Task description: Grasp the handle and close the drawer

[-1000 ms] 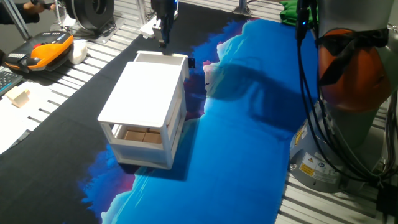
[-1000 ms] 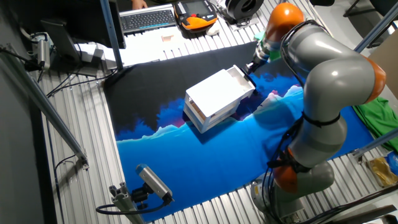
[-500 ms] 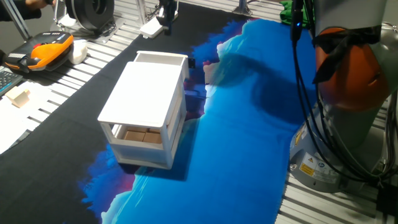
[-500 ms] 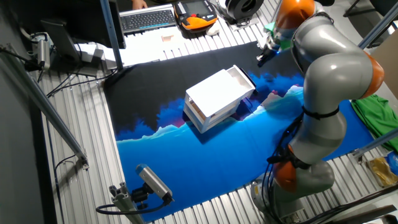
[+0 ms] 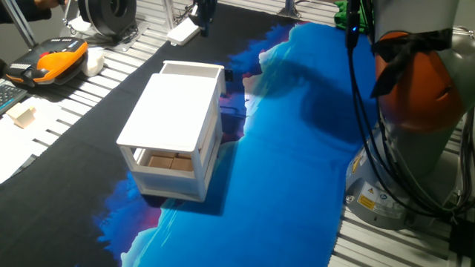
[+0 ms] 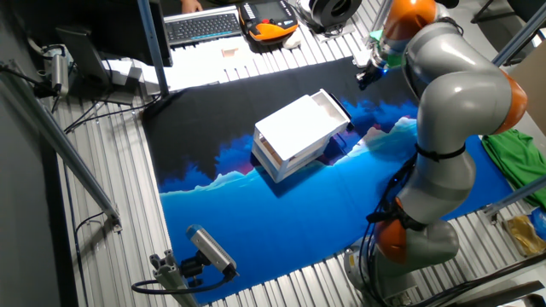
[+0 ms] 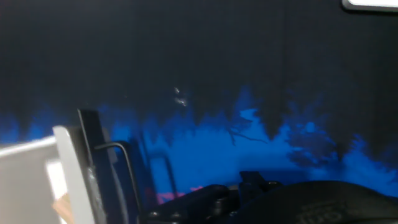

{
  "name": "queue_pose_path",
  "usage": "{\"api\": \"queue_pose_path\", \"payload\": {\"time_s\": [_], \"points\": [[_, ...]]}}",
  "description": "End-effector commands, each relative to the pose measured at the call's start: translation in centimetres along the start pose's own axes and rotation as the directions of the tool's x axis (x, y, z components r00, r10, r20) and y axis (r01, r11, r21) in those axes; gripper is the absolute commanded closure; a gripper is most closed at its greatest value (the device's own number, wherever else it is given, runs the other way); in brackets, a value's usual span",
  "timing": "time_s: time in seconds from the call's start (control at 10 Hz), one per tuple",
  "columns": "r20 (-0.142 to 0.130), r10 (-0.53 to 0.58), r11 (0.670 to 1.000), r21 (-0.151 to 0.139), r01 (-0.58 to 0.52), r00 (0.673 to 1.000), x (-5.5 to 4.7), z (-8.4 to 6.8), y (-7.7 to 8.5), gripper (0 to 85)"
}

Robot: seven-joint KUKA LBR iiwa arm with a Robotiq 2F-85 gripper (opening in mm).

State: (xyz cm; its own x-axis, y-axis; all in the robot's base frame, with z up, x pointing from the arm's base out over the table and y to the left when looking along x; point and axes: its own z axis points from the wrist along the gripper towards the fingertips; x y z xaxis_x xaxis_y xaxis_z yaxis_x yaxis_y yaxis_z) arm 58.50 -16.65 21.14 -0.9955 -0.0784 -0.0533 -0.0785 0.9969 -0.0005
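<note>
At the far edge of one fixed view, the gripper (image 5: 203,15) hung beyond the drawer (image 5: 192,70), which stuck slightly out of the cabinet (image 5: 172,122). From the other side, the arm (image 6: 452,94) arched high, well apart. The hand view showed the handle (image 7: 124,168) lower left; jaw state unclear.

The arm (image 6: 448,94) has bulky grey links, orange joints, black cables and yellow stickers at its base.

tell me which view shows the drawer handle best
The hand view: the thin handle stands out dark beside the drawer front. In both fixed views the drawer juts from the cabinet, but its handle looks small.
</note>
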Motion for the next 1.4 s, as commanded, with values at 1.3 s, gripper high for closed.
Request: {"api": "queue_pose_path", "payload": {"time_s": [1.3], "points": [[0.002,-0.081,0.997,-0.018,0.081,0.997,0.04,0.32,-0.1,85.0]]}}
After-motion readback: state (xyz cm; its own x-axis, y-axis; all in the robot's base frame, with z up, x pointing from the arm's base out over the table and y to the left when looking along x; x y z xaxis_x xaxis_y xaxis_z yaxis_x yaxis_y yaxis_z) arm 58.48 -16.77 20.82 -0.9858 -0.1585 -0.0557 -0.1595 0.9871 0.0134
